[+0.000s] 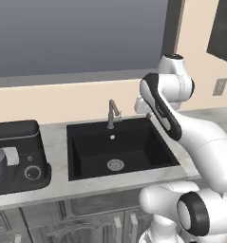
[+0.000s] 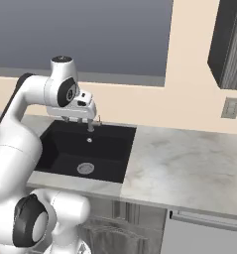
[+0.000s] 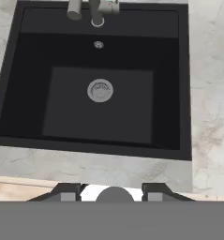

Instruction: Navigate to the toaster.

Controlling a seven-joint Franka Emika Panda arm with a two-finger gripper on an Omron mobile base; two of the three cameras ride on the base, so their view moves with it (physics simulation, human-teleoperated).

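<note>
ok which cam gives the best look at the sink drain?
Hand view: it looks straight down into the black sink, with the round metal drain large, near centre and unblocked. The left base view shows the drain smaller and at a slant. The right base view shows it smaller still, close beside the arm.

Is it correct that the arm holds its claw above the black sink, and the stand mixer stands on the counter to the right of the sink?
Not quite. The claw is above the black sink, but the stand mixer stands to the sink's left, as the left base view shows.
</note>
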